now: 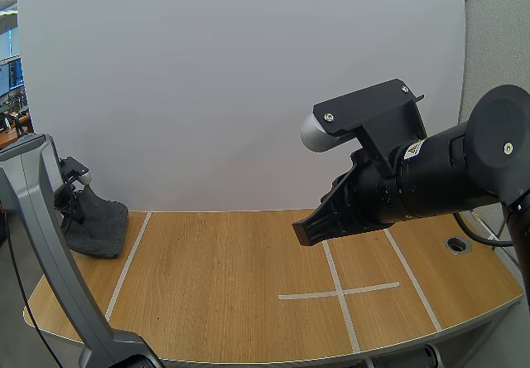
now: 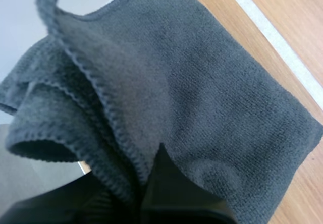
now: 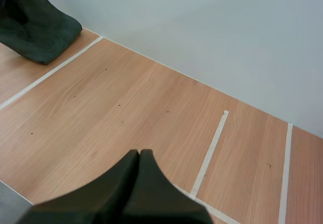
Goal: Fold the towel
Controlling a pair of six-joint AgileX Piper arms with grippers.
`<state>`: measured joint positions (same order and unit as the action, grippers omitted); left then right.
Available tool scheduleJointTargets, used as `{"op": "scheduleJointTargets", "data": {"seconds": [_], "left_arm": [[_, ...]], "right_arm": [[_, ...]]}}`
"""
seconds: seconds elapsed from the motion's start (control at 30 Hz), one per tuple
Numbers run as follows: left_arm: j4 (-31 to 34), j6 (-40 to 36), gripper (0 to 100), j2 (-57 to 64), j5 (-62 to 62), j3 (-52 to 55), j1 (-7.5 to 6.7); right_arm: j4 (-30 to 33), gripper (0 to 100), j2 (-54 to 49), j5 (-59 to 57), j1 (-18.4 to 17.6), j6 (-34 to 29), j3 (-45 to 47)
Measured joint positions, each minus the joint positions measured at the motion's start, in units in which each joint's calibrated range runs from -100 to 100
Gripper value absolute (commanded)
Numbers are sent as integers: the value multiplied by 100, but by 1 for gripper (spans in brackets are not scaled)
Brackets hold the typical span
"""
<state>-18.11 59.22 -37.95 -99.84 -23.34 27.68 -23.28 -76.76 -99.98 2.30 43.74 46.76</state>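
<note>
At the far left of the surface (image 1: 224, 285), beyond the left tape line (image 1: 128, 260), the dark grey towel (image 1: 99, 219) hung folded from the left jaws, its lower part at the wood. Its upper part was drawn up toward the end of the left arm (image 1: 33, 210). From the left wrist, the left jaws were clamped on a gathered edge of the towel (image 2: 212, 93). Several hemmed layers were pinched between the fingers (image 2: 169, 183), and the rest of the cloth hung loose and spread onto the wood beside the tape.

The right arm (image 1: 431, 177) reached in from the right, with the right jaws held above the surface near the tape cross (image 1: 339, 292), well apart from the towel. Their fingers (image 3: 126, 183) lay pressed together as one wedge, with nothing between them. The towel (image 3: 38, 24) showed far off to their left, against the back wall.

The towel looked already folded into layers. The step in hand seemed to be setting the folded towel down at the far left. The next move would call for lowering the towel there and letting it go.
</note>
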Motion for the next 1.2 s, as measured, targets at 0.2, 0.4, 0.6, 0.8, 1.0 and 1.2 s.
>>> {"op": "scheduleJointTargets", "data": {"seconds": [0.2,0.4,0.6,0.8,1.0,1.2], "left_arm": [[36,53,0,-235,17,-11,-59],[35,105,0,-299,17,-11,-125],[13,132,0,-299,17,-11,-139],[13,99,21,-299,17,-29,-139],[2,-110,100,-299,17,-300,-139],[2,-229,100,-32,17,-406,-139]], "right_arm": [[0,0,0,0,0,-61,0],[0,0,0,0,0,-73,0],[0,0,0,0,0,-73,0],[0,0,0,0,0,-81,0],[0,0,0,0,0,-81,0],[0,0,0,0,0,-81,0]]}}
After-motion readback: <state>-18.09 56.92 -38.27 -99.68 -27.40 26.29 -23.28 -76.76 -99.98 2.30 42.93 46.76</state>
